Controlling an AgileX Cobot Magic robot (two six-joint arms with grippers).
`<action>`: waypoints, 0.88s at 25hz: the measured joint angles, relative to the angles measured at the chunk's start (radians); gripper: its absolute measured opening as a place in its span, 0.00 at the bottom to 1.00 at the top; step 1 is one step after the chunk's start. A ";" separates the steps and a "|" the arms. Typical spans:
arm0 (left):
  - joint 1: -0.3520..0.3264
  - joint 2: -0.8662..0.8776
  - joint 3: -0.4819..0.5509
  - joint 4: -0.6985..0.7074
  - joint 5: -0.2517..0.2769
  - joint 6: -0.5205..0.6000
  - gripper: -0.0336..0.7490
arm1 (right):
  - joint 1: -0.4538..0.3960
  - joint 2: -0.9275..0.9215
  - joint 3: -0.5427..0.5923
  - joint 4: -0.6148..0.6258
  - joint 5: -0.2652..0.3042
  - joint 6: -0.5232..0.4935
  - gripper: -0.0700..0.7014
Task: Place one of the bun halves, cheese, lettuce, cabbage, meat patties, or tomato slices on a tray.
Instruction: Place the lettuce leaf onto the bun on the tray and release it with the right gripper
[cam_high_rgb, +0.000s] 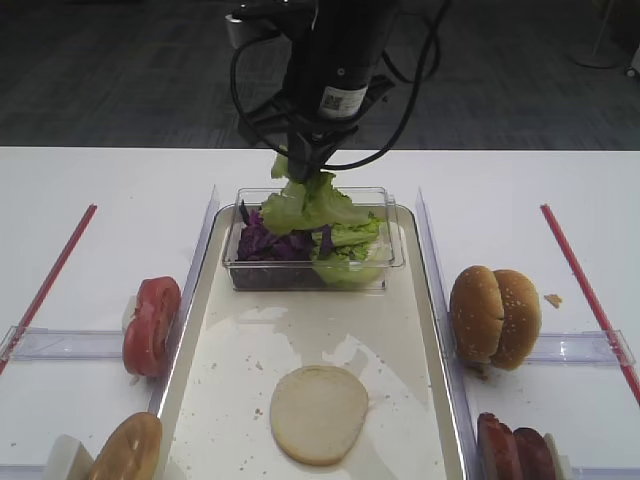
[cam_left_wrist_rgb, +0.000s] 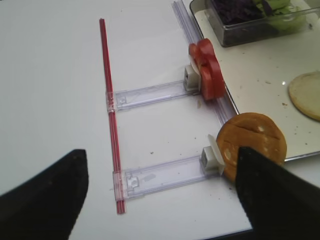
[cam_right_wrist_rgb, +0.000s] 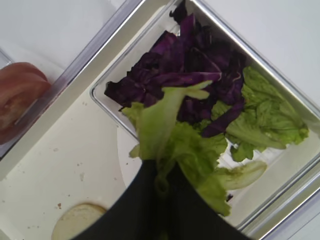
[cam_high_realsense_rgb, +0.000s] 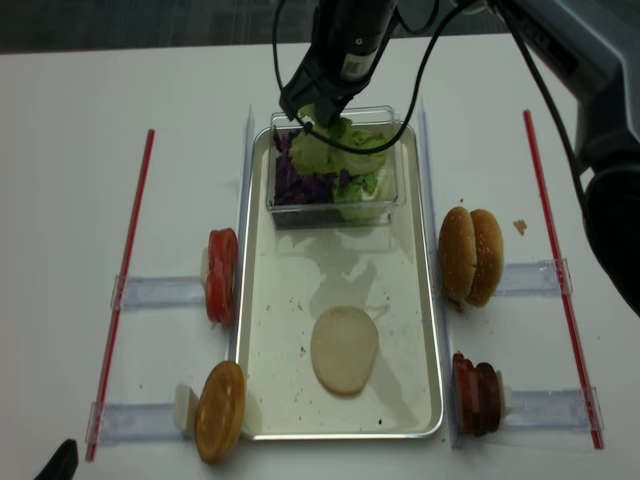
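Note:
My right gripper (cam_high_rgb: 305, 168) hangs over the clear tub (cam_high_rgb: 395, 262), shut on a ruffled green lettuce leaf (cam_right_wrist_rgb: 159, 125) that dangles above the purple cabbage (cam_right_wrist_rgb: 180, 70) and more lettuce (cam_right_wrist_rgb: 270, 120). The tub stands at the far end of the cream tray (cam_high_rgb: 225, 400). A pale flat bun half (cam_high_rgb: 318, 413) lies on the tray's near part. Tomato slices (cam_high_rgb: 150, 325) and a golden bun half (cam_left_wrist_rgb: 252, 145) stand left of the tray; bun halves (cam_high_rgb: 495, 315) and meat patties (cam_high_rgb: 515, 450) stand to its right. My left gripper (cam_left_wrist_rgb: 160, 200) is open over bare table. Cheese is out of view.
Clear plastic holders (cam_left_wrist_rgb: 155, 92) hold the foods upright beside the tray. Red strips (cam_left_wrist_rgb: 109, 115) (cam_high_rgb: 585, 290) run along the white table on both sides. Clear rails (cam_high_rgb: 200, 240) border the tray's long sides.

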 joint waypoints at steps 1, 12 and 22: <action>0.000 0.000 0.000 0.000 0.000 0.000 0.75 | 0.005 -0.010 0.014 -0.005 0.000 0.005 0.18; 0.000 0.000 0.000 0.000 0.000 0.000 0.75 | 0.009 -0.167 0.225 0.004 -0.003 0.014 0.18; 0.000 0.000 0.000 0.000 0.000 0.000 0.75 | 0.071 -0.321 0.424 0.048 -0.003 0.014 0.18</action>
